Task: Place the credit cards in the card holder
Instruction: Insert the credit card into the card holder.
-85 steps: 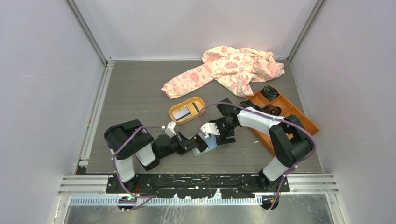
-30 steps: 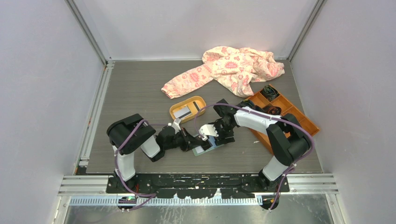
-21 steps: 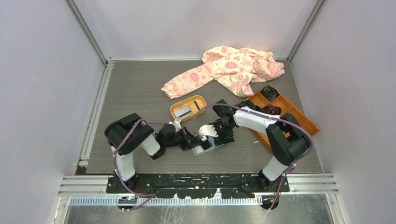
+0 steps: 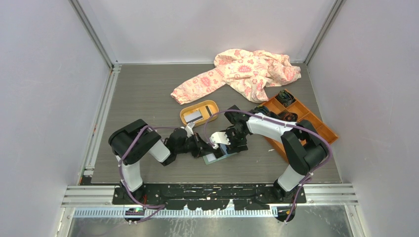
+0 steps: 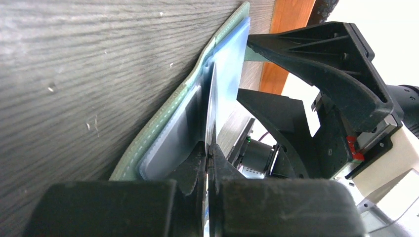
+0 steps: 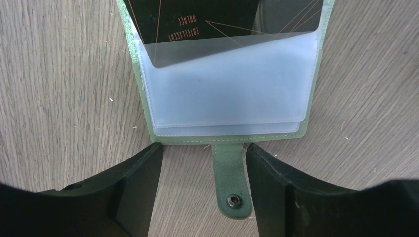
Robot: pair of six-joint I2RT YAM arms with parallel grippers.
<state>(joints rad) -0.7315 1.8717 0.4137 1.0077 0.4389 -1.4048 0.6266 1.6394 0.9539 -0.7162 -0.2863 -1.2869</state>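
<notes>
Card holder (image 6: pixel 227 84) lay open on the table (image 6: pixel 59 98) between the arms. The left gripper (image 5: pixel 208 157), pinched shut on a credit card (image 6: pixel 197 24), had edged closer, so the card's end sat partly inside the clear sleeve (image 6: pixel 232 113). The right gripper (image 6: pixel 203 170) stood open astride the snap tab (image 6: pixel 231 182), empty.

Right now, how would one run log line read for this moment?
left gripper: shut on card, partly in card holder sleeve | right gripper: open, astride snap tab | orange tray: more cards inside

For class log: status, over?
Left gripper shut on thin dark card, partly in clear sleeve of pale green folding wallet. Right gripper open, straddling snap tab.
</notes>
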